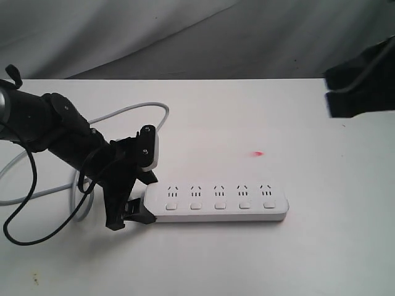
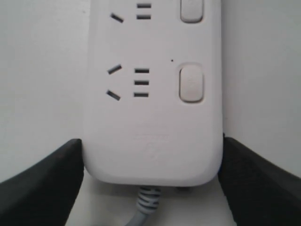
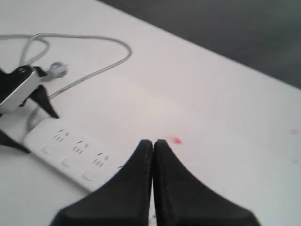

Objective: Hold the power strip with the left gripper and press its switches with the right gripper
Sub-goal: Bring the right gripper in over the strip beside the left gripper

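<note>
The long white power strip (image 1: 219, 202) lies flat on the white table, its cord end towards the left arm. Its square switches (image 1: 220, 206) run in a row along its near side, one (image 2: 191, 83) per socket group. My left gripper (image 1: 143, 197) straddles the cord end, and both black fingers press the strip's (image 2: 150, 117) sides, so the left gripper (image 2: 151, 145) is shut on it. My right gripper (image 3: 153, 142) is shut on nothing. It hangs high above the table, well away from the strip (image 3: 66, 150), and shows as a dark blur at the far right (image 1: 355, 86).
The grey cord (image 1: 142, 108) loops across the table behind the left arm. A thin black cable (image 1: 37, 216) hangs from that arm onto the table. A small red spot (image 1: 258, 153) marks the tabletop behind the strip. Dark cloth (image 1: 185, 37) lies beyond the table's far edge.
</note>
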Controlling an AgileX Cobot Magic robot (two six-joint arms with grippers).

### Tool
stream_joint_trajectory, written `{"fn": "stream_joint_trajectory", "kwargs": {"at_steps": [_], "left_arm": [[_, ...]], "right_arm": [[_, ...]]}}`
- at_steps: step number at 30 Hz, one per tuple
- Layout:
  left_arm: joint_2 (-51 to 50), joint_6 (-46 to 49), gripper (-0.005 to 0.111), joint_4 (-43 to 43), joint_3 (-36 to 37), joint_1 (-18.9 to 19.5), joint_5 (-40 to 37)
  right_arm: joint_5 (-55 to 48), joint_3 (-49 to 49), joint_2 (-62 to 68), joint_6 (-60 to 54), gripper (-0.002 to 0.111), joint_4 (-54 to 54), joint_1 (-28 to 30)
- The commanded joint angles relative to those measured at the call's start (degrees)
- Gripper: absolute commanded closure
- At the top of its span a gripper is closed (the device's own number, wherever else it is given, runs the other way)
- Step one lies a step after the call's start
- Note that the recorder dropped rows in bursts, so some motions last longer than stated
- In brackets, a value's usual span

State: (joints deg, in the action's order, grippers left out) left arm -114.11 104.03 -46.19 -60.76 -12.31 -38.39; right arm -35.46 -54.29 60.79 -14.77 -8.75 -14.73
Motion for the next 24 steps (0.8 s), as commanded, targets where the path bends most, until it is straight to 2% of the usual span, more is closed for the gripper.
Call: {"fn": "stream_joint_trajectory", "kwargs": {"at_steps": [1,3,8,14,21,24], "left_arm": [[-0.14,-0.27,0.038,0.07,-0.22,-0.24,-0.41],[-0.14,-0.37,0.038,0.07,-0.22,-0.24,-0.41],[-0.14,-0.37,0.038,0.07,-0.22,-0.24,-0.41],[-0.14,-0.37,0.038,0.07,-0.22,-0.24,-0.41],[-0.14,-0.27,0.038,0.07,-0.22,-0.24,-0.41],[-0.14,-0.27,0.038,0.07,-0.22,-0.24,-0.41]], "right_arm": [[-0.39,-0.51,7.56,-4.57,0.108,-6.21,-3.52],[0.19,-0.51,10.30,-9.43,0.108,-10.61,-3.53],[0.28,-0.51,16.73,-31.60,0.108,-26.48,-3.53],[2.34,-0.51,24.09,-41.31,0.108,-32.33,-3.53],[3.08,-0.51,30.79,-66.31,0.108,-50.43,-3.53],[3.45,-0.51,33.43,-74.81,0.108,-53.56,-3.53]]}}
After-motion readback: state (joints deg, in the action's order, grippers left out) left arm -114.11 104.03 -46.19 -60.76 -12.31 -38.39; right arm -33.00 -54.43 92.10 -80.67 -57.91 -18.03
